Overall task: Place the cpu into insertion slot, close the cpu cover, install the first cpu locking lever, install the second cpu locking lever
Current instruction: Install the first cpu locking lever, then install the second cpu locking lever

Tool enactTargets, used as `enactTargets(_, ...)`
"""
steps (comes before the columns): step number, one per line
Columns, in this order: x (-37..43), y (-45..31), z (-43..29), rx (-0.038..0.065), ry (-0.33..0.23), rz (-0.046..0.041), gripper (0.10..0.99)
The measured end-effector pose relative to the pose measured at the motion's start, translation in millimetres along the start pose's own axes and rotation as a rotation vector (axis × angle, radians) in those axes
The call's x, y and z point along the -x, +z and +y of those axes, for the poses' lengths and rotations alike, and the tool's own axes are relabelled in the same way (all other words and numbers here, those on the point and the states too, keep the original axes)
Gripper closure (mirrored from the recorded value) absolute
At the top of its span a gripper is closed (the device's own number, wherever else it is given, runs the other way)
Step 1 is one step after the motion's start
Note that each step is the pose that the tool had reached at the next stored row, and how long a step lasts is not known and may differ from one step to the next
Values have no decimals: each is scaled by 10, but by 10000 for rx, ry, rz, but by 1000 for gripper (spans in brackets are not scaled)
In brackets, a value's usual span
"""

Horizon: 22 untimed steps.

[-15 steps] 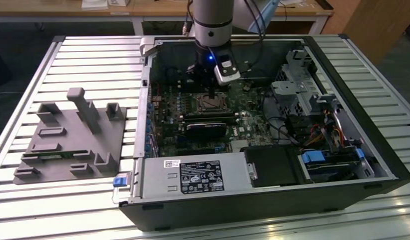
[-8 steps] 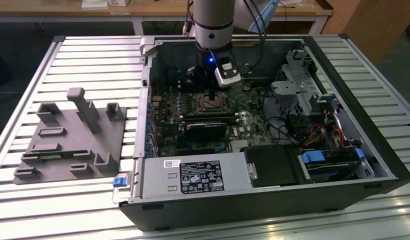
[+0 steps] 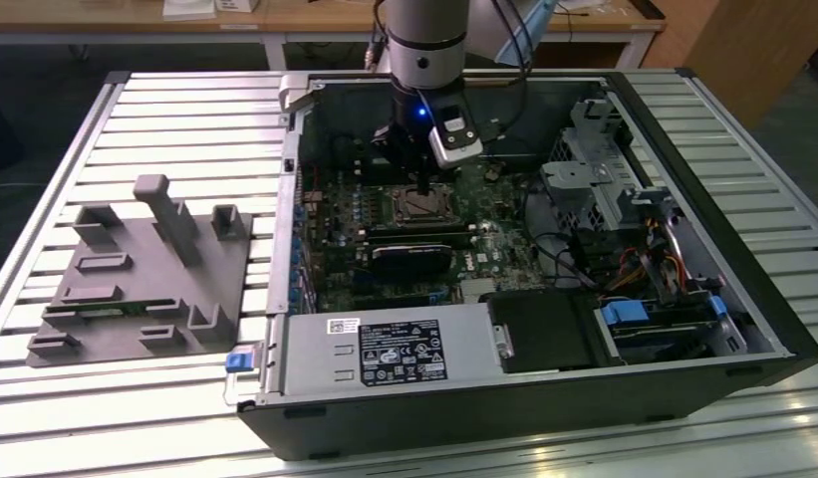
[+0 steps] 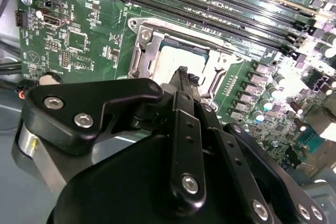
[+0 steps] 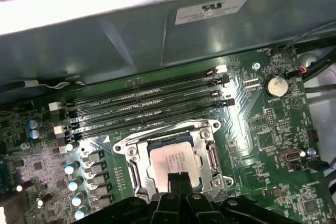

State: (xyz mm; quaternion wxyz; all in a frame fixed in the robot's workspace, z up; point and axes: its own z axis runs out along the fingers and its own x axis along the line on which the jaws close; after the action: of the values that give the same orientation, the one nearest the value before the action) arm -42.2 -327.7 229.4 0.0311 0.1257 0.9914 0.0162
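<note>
I have the gripper (image 5: 176,181) low over the insertion slot (image 5: 173,158) inside the open computer case (image 3: 727,299), which lies on its side on the slatted bench (image 3: 182,119) so the motherboard (image 5: 273,129) faces up and the arm can come straight down onto it. The cpu (image 5: 169,162) already sits in the slot, its pale metal top showing in both wrist views, and the cpu cover (image 5: 207,153) appears folded down around it, the silver frame ringing the chip with the top visible through its window. My fingers (image 4: 182,74) are drawn narrow, tips together with nothing visible between them, and they sit right at the near edge of the chip; I judge they are pressing or poised at the frame rather than carrying anything, though I cannot tell whether they touch it. I cannot make out either locking lever clearly enough to say if one is latched. Counting: one cpu, one slot, one cover, four long black memory slots (image 5: 147,103) just beside the socket, and one grey moulded fixture (image 3: 149,274) lying well apart on the bench at the exterior view's left.
</note>
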Motion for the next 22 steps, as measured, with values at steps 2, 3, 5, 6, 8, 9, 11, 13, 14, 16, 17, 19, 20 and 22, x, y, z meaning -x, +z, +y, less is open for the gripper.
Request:
enactTargets(2, 0, 0, 0, 3, -4, 0, 980)
enactTargets(3, 0, 0, 0, 2, -9, 0, 980)
enactTargets(5, 0, -1, 0, 2, -14, 1, 980)
enactTargets(6, 0, -1, -1, 3, -15, 1, 980)
enactTargets(8, 2, -1, -7, 0, -16, 2, 980)
enactTargets(9, 3, -1, -11, 2, -15, 1, 980)
enactTargets(11, 7, -1, -24, 1, -15, 1, 980)
enactTargets(13, 10, -1, -37, 2, -14, 1, 980)
enactTargets(14, 12, -2, -44, 3, -14, 1, 980)
enactTargets(16, 17, -2, -61, 2, -14, 1, 980)
enactTargets(17, 20, -2, -72, 3, -14, 1, 980)
enactTargets(19, 28, -2, -98, 3, -14, 1, 980)
enactTargets(20, 32, -3, -107, 3, -14, 1, 980)
enactTargets(22, 34, -3, -112, 3, -13, 0, 980)
